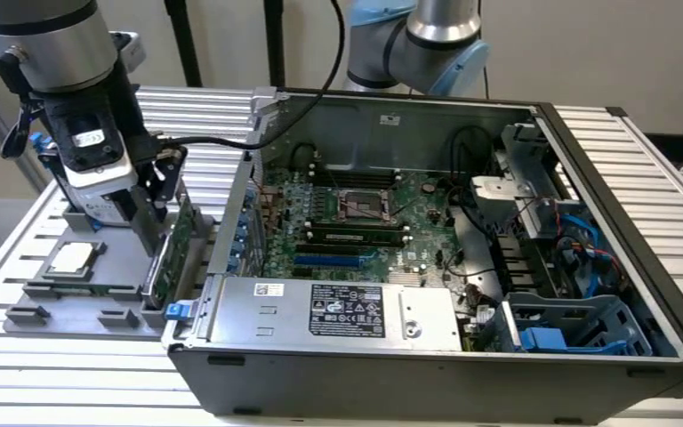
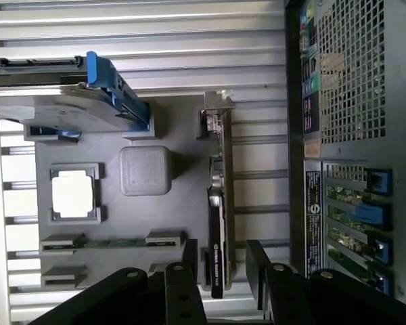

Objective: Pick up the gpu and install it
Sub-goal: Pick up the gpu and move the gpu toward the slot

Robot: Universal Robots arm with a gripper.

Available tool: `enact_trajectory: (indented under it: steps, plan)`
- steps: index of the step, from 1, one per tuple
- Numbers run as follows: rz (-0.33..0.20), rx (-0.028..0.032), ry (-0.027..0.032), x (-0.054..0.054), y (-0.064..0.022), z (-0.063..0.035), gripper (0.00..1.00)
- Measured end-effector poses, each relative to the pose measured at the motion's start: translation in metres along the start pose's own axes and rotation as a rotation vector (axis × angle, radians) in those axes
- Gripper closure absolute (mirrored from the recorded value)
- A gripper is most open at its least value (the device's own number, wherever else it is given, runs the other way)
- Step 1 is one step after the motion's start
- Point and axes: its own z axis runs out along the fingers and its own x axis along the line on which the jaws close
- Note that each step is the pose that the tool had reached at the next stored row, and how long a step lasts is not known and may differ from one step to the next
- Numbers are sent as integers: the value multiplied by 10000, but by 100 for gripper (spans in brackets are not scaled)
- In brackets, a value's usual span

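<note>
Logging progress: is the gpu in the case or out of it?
Out: the gpu stands on edge in the grey tray beside the case, open gripper over it.

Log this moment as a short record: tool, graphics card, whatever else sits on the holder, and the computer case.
tool: open, straddling one end of the card, not closed on it
graphics card: standing on edge in the gray holder, outside the case
also on holder: processor chip, hard drive in a blue frame
computer case: side open, motherboard exposed, card not yet installed
</note>
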Motion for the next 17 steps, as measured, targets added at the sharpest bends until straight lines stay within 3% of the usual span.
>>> enact_trajectory:
  steps: [17]
  plan:
    - [13, 0, 0, -4, 2, 310, 0]
